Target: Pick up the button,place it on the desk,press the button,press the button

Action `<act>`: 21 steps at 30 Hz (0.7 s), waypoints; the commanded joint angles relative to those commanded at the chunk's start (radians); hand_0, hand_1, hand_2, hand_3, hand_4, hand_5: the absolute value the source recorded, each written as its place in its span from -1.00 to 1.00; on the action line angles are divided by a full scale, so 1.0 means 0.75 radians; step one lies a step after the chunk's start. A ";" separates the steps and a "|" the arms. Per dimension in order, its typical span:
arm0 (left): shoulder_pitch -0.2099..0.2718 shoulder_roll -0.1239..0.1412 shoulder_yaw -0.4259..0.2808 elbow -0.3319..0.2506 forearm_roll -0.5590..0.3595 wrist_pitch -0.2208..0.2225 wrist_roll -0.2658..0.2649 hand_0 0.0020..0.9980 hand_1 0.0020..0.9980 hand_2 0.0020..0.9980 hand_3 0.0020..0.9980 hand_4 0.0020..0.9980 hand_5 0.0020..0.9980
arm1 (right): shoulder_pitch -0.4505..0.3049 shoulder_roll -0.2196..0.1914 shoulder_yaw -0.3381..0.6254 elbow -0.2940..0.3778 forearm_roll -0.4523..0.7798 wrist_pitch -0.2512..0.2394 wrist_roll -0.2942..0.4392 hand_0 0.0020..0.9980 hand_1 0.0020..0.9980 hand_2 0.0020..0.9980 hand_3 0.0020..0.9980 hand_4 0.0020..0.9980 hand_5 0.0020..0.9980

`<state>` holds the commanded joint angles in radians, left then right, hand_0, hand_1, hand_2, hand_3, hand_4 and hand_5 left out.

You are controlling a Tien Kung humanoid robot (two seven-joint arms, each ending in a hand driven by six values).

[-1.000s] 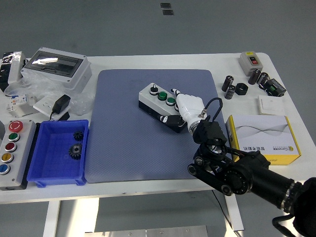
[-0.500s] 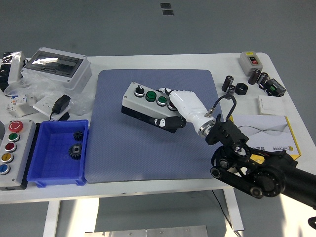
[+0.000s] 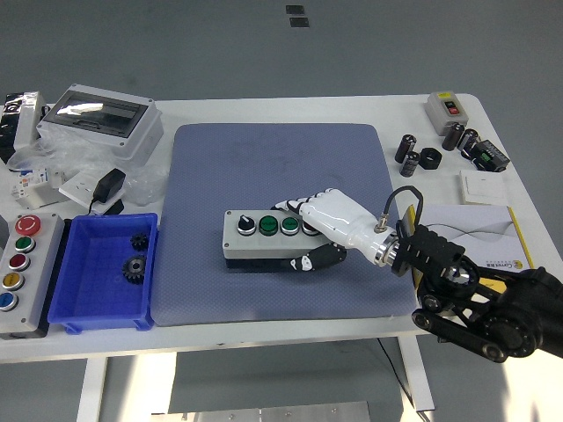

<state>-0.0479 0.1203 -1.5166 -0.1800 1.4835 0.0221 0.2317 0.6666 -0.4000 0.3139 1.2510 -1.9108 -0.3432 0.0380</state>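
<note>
We see the right robot hand [image 3: 321, 230] reaching in from the lower right, its white fingers [image 3: 299, 206] lying over the right end of the button box [image 3: 264, 239] and its dark thumb [image 3: 310, 260] curled against the box's front side, so the hand is clamped on that end. The button box, grey on top with a black base, lies near the middle of the blue mat [image 3: 264, 176], towards its front half, with its long side roughly parallel to the near edge of the white counter [image 3: 290, 110]; we cannot tell whether it rests fully on the mat or is held just above it. On its top we make out a black knob at the left and two green buttons beside it, the rest hidden under the fingers. To the left of the mat sits a blue bin [image 3: 84, 303] holding two dark gears, and left of that a grey panel [image 3: 22, 272] with coloured buttons. A yellow and white carton [image 3: 475, 230] lies just behind the black arm.
</note>
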 joint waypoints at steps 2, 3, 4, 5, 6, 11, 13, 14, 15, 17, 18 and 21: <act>-0.001 0.000 0.000 0.000 0.002 -0.001 0.000 0.26 0.18 0.04 0.16 0.20 -0.67 | 0.003 0.003 -0.005 -0.005 0.007 0.007 -0.008 -0.40 -0.15 -0.24 0.27 -0.41 -1.00; -0.001 0.000 0.000 0.000 0.002 -0.001 0.000 0.26 0.18 0.04 0.16 0.20 -0.67 | 0.003 0.004 -0.006 -0.006 0.009 0.010 -0.013 -0.40 -0.15 -0.24 0.27 -0.41 -1.00; -0.002 0.000 0.001 0.000 0.003 -0.001 0.000 0.26 0.18 0.04 0.16 0.20 -0.67 | 0.003 0.005 -0.006 -0.007 0.013 0.014 -0.019 -0.40 -0.15 -0.24 0.27 -0.41 -1.00; -0.002 0.000 0.001 0.000 0.002 -0.001 -0.001 0.26 0.18 0.04 0.16 0.21 -0.65 | 0.003 0.005 -0.007 -0.007 0.017 0.018 -0.024 -0.06 0.16 0.24 0.42 -0.25 -1.00; -0.002 0.000 0.002 0.000 0.002 -0.001 -0.001 0.26 0.18 0.04 0.16 0.21 -0.65 | 0.002 0.005 -0.007 -0.007 0.022 0.021 -0.029 -0.06 0.16 0.24 0.42 -0.25 -1.00; -0.001 0.001 0.002 0.000 0.003 -0.002 0.001 0.26 0.18 0.04 0.16 0.21 -0.64 | -0.003 0.002 -0.006 -0.004 0.038 0.031 -0.054 0.46 0.44 0.43 0.57 -0.15 -1.00; -0.001 0.001 0.002 0.000 0.003 -0.002 0.002 0.26 0.18 0.04 0.16 0.21 -0.64 | -0.005 0.000 -0.004 -0.004 0.042 0.032 -0.062 0.46 0.44 0.43 0.57 -0.15 -1.00; -0.002 0.002 0.002 0.000 0.003 -0.002 0.002 0.26 0.18 0.04 0.16 0.21 -0.64 | -0.005 0.000 -0.004 -0.004 0.043 0.031 -0.065 0.46 0.44 0.43 0.57 -0.15 -1.00; -0.002 0.002 0.002 0.000 0.004 -0.002 0.002 0.26 0.18 0.04 0.16 0.21 -0.64 | -0.005 -0.001 -0.003 -0.003 0.043 0.031 -0.068 0.46 0.44 0.43 0.57 -0.15 -1.00; -0.003 0.004 0.002 0.000 0.004 -0.002 0.002 0.26 0.18 0.04 0.16 0.21 -0.64 | -0.005 -0.003 -0.003 -0.002 0.044 0.031 -0.072 0.61 0.56 0.56 0.72 -0.07 -1.00; -0.003 0.004 0.002 0.000 0.004 -0.002 0.002 0.26 0.18 0.04 0.16 0.21 -0.64 | -0.005 -0.004 -0.002 -0.001 0.045 0.031 -0.074 0.61 0.56 0.56 0.72 -0.07 -1.00; -0.004 0.006 0.002 0.000 0.006 -0.002 0.002 0.26 0.18 0.04 0.16 0.21 -0.64 | -0.005 -0.008 -0.003 0.004 0.050 0.034 -0.079 0.61 0.56 0.56 0.72 -0.07 -1.00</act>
<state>-0.0506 0.1249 -1.5154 -0.1800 1.4877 0.0202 0.2331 0.6629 -0.4057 0.3120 1.2539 -1.8734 -0.3178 -0.0215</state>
